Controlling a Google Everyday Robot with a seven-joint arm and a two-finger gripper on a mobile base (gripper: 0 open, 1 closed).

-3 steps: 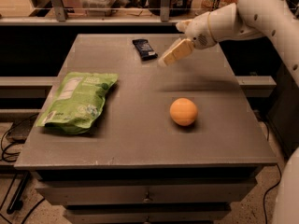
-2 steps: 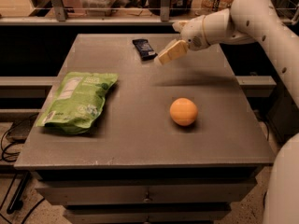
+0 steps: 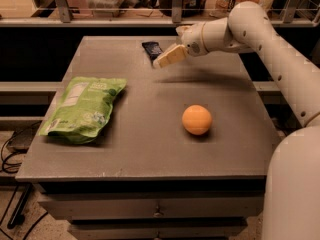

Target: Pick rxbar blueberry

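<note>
While aloft, gripper (image 3: 168, 57) beside rxbar blueberry (image 3: 150, 48).

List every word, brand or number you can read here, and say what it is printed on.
No text can be read.
green bag: pale label panel and print, too blurred to read.
rxbar blueberry: dark wrapper, print not legible.
orange ball: no markings.
gripper, right beside the bar: no markings.
</note>
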